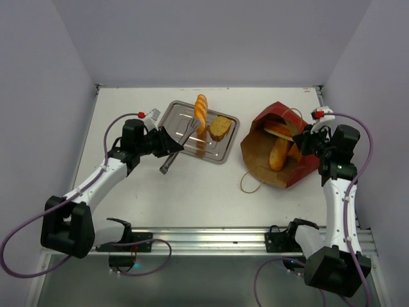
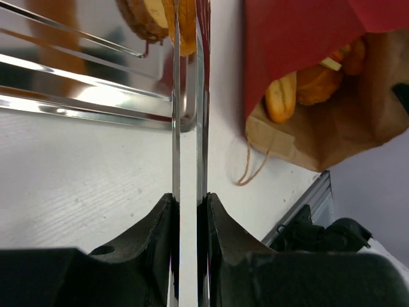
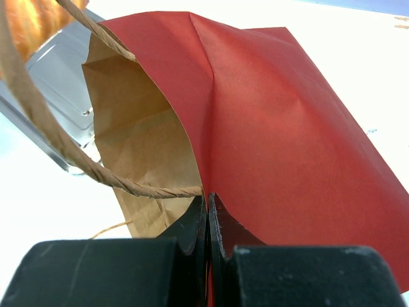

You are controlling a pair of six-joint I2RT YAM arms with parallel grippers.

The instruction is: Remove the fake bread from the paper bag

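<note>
The dark-red paper bag (image 1: 301,167) lies on its side at the right, mouth facing left, tan inside showing. Golden loaves (image 1: 279,153) lie inside it, and show in the left wrist view (image 2: 281,97) too. A brown slice (image 1: 221,127) lies on the steel tray (image 1: 220,155). My left gripper (image 1: 167,148) is shut on metal tongs (image 1: 183,140), whose tips hold a baguette-like loaf above the tray (image 2: 148,14). My right gripper (image 1: 306,142) is shut on the bag's upper rim (image 3: 203,167), beside a twine handle (image 3: 96,171).
A second twine handle (image 1: 250,183) lies loose on the table in front of the bag. The tray stands at the back centre, left of the bag. Grey walls close in the table on three sides; a metal rail runs along the near edge.
</note>
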